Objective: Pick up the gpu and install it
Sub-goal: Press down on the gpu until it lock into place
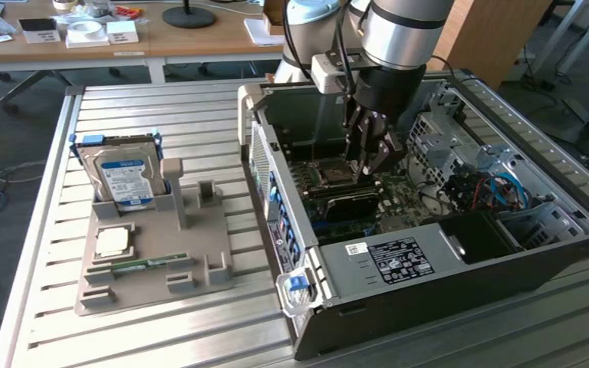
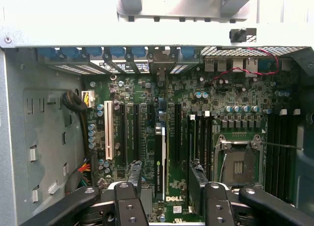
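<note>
**Fingers open over the gpu, card standing in the case**

In the exterior view, nearest to us at the lower edge of the frame is the slatted metal desk [image 1: 151, 337]. On it, at lower left, a grey holder [image 1: 202, 280] carries a RAM stick [image 1: 151, 263] and, further back, an upright hard drive [image 1: 126, 180]. To the exterior view's right lies the open computer case [image 1: 459, 291], its labelled power supply [image 1: 397, 257] toward us.

Just beyond the power supply, mid-frame, we find the gpu [image 1: 351, 203]. It is inside the case and stands on edge on the motherboard [image 2: 235, 93], apparently in a slot. The gripper [image 1: 371, 165] hangs directly above it, reaching down from the arm [image 1: 402, 31] at the top of the frame.

In the wrist view the fingers [image 2: 128, 201] are spread wide and hold nothing. The gpu [image 2: 158, 157] runs between the two sides, and we judge it apart from both. Its long axis points straight away from the camera, across the line joining the fingers, so they straddle its thin dimension.

Seen from its edge, the card is a narrow dark strip with a pale stripe and small white lettering. In the exterior view its face is black.
</note>
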